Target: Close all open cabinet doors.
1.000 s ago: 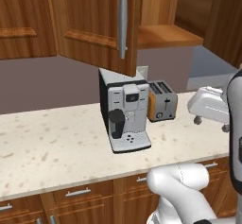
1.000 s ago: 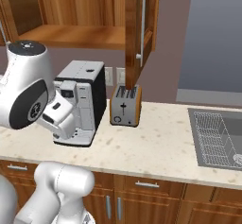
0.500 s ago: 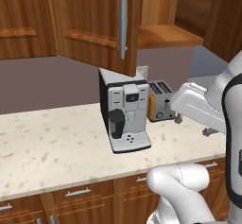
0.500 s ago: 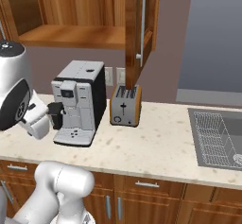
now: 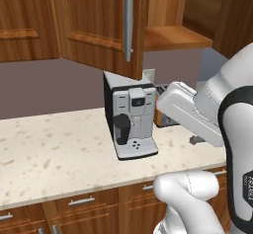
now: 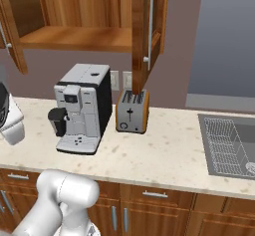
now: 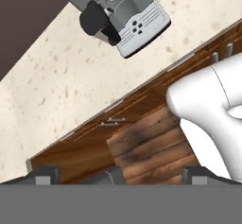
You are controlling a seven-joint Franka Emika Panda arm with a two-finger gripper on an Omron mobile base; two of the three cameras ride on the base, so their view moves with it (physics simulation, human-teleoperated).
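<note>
Standing on the counter beneath the open door, a coffee machine and toaster are crowding the space under its reddish panel and silver handle, the arm is hiding most of the toaster in the left view, and the gripper's fingertips are barely showing, so I cannot tell how the jaws stand.

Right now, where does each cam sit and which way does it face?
Left base view: behind-left of the arm, facing the open cabinet door, coffee machine; white arm at right.
Right base view: behind-right, facing the other open door, toaster, sink; arm at lower left.
Hand view: on the hand, tilted down at counter and drawers.
All share the coffee machine.
</note>
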